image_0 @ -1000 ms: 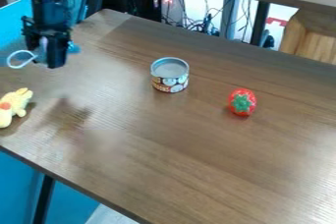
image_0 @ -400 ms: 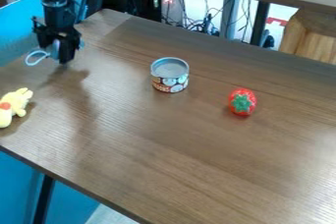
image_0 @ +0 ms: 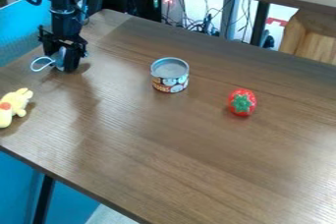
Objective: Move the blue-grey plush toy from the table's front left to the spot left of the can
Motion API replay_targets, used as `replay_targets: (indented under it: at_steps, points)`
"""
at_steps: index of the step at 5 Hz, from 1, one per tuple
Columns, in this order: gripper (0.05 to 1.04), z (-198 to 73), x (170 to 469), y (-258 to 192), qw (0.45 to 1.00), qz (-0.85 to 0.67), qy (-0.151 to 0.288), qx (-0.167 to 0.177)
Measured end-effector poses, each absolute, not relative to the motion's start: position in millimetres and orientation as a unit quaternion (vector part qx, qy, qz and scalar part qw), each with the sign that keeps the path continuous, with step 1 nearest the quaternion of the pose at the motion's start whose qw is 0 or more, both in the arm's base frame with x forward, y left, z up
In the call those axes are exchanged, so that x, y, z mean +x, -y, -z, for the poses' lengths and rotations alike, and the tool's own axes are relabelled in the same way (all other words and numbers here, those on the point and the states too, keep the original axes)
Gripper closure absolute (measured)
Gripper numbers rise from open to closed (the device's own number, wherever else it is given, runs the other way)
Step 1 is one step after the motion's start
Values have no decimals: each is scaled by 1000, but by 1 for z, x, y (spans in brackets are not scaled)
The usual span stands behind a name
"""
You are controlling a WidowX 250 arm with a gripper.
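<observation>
Visibly, the pincer (image_0: 65, 62) is closed on a pale object (image_0: 60, 59) with a white loop (image_0: 42, 57) at nine o'clock. A yellow toy (image_0: 14, 105) lies at seven o'clock from it.

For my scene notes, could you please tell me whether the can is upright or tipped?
Upright: the can stands on the table, its round top facing up above the label.

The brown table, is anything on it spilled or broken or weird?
Nothing looks spilled or broken on the table. The can stands upright, and the red strawberry-like thing looks whole. The oddest bit is the pale thing in the gripper: a loop pokes out sideways.
</observation>
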State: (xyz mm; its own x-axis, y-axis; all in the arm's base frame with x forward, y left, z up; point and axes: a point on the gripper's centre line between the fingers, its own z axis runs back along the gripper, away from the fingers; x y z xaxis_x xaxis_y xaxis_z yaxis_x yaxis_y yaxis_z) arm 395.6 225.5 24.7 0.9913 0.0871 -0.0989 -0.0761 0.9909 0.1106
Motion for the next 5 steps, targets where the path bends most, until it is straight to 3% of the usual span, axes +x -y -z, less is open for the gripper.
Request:
replay_targets:
  at_steps: [1, 2, 3, 4, 5]
  points:
    - [121, -25, 395, -221, 996, -63, -58, 38]
    - [101, -26, 392, -215, 996, -69, -48, 26]
    - [95, -41, 379, -208, 996, -69, -31, 36]
    - [94, -81, 357, -202, 996, -64, 3, 63]
    - [93, -84, 327, -199, 993, -73, -20, 86]
